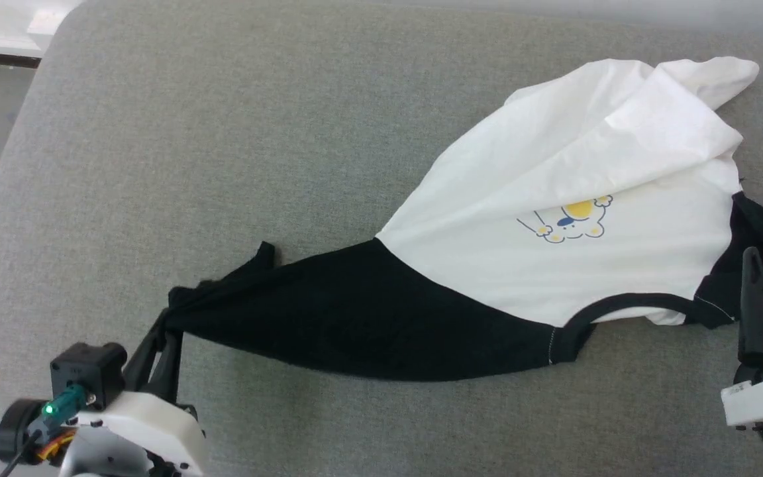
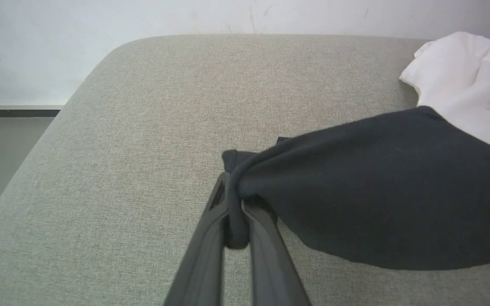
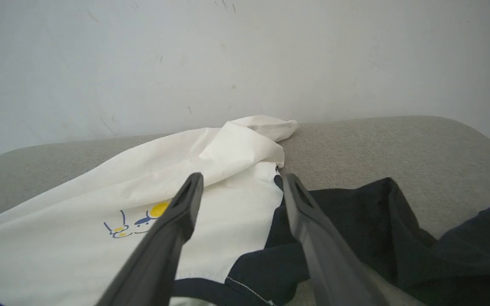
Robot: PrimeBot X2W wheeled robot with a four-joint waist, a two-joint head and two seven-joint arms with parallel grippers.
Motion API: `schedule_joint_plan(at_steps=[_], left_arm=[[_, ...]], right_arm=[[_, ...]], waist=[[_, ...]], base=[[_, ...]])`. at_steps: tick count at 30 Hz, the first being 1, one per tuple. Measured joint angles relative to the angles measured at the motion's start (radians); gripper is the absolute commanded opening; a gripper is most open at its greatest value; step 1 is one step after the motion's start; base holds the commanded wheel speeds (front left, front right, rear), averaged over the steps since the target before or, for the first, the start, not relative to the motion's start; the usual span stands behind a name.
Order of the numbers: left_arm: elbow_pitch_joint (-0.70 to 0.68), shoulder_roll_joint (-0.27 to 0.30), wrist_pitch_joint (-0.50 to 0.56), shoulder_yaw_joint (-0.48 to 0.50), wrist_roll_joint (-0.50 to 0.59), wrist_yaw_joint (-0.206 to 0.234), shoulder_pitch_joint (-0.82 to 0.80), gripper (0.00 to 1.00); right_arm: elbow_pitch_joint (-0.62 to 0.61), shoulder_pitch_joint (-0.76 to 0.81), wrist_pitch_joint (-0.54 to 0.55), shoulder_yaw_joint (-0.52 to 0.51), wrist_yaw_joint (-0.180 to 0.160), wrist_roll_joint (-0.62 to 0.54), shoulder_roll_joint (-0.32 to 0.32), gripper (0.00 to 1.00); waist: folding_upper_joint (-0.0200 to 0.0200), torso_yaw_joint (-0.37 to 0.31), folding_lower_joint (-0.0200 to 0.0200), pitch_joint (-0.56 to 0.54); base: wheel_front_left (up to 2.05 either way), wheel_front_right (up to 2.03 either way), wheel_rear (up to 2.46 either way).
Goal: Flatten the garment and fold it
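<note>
My left pincer [image 2: 236,204] is clamped tight on the bunched end of a black sleeve [image 1: 368,311] of the garment [image 1: 487,218], which lies rumpled across the grey cushion [image 1: 222,132], while my right pincer [image 3: 241,180] gapes wide and grips nothing, poised where the white body meets the other sleeve [image 3: 355,221].

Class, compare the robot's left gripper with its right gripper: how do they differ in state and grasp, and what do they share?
The left gripper is shut, pinching the end of a black sleeve of the garment; the right gripper is open, holding nothing. The left gripper's sleeve is drawn out long; the right gripper is by the other, bunched black sleeve. Both have two dark fingers.
</note>
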Motion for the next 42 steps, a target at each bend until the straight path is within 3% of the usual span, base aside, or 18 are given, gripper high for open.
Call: schedule_joint_plan(at_steps=[1, 2, 7, 10, 16, 21, 23, 26, 31, 38, 42], left_arm=[[0.021, -0.013, -0.020, 0.001, -0.010, -0.004, 0.004, 0.96], [0.042, -0.034, -0.049, 0.004, -0.021, -0.009, 0.003, 1.00], [0.095, -0.106, -0.111, -0.008, -0.069, -0.072, 0.000, 1.00], [0.054, -0.098, -0.122, 0.017, -0.087, -0.079, -0.004, 1.00], [-0.101, -0.020, -0.080, 0.046, -0.042, -0.079, -0.108, 1.00], [-0.103, -0.030, 0.002, -0.015, 0.009, -0.144, -0.346, 1.00], [-0.051, -0.053, 0.042, -0.065, 0.044, -0.182, -0.456, 1.00], [0.061, -0.133, 0.094, -0.139, 0.057, -0.231, -0.594, 1.00], [0.306, -0.224, 0.225, -0.244, 0.061, -0.302, -0.725, 1.00], [0.548, -0.299, 0.386, -0.308, 0.026, -0.343, -0.804, 1.00], [0.603, -0.327, 0.402, -0.308, 0.000, -0.367, -0.853, 1.00]], right_arm=[[0.000, 0.000, 0.003, 0.002, 0.000, -0.002, 0.000, 1.00], [0.000, 0.000, 0.006, 0.005, 0.000, -0.002, 0.000, 1.00], [-0.002, 0.000, 0.021, 0.007, 0.000, -0.005, 0.000, 1.00], [-0.002, 0.002, 0.028, 0.012, 0.000, -0.009, 0.000, 1.00], [-0.012, 0.006, 0.031, 0.012, 0.000, -0.009, 0.000, 1.00], [-0.029, -0.007, 0.031, 0.016, 0.000, -0.009, 0.000, 1.00], [-0.034, -0.020, 0.030, 0.019, 0.000, -0.009, 0.000, 1.00], [-0.038, -0.037, 0.030, 0.024, 0.000, -0.009, 0.000, 1.00], [-0.049, -0.054, 0.030, 0.026, 0.000, -0.009, 0.000, 1.00], [-0.086, -0.067, 0.038, 0.016, 0.000, -0.010, 0.000, 1.00], [-0.099, -0.072, 0.044, 0.013, 0.000, -0.011, 0.000, 1.00]], waist=[[0.0000, 0.001, 0.0001, -0.002], [0.0000, 0.001, 0.0000, -0.005], [0.0000, -0.001, 0.0001, -0.019], [0.0000, -0.008, 0.0000, -0.025], [0.0000, -0.025, 0.0001, -0.011], [0.0000, -0.038, 0.0002, 0.031], [0.0000, -0.046, 0.0003, 0.052], [0.0000, -0.060, 0.0004, 0.083], [0.0000, -0.091, 0.0005, 0.129], [0.0000, -0.134, 0.0004, 0.179], [0.0000, -0.151, 0.0001, 0.203]], base=[[0.00, 0.00, 0.00], [0.00, 0.00, 0.00], [0.00, 0.00, 0.00], [0.00, 0.00, 0.00], [0.00, 0.00, 0.00], [0.00, 0.00, 0.00], [0.00, 0.00, 0.00], [0.00, 0.00, 0.00], [0.00, 0.00, 0.00], [0.00, 0.00, 0.00], [0.00, 0.00, 0.00]])
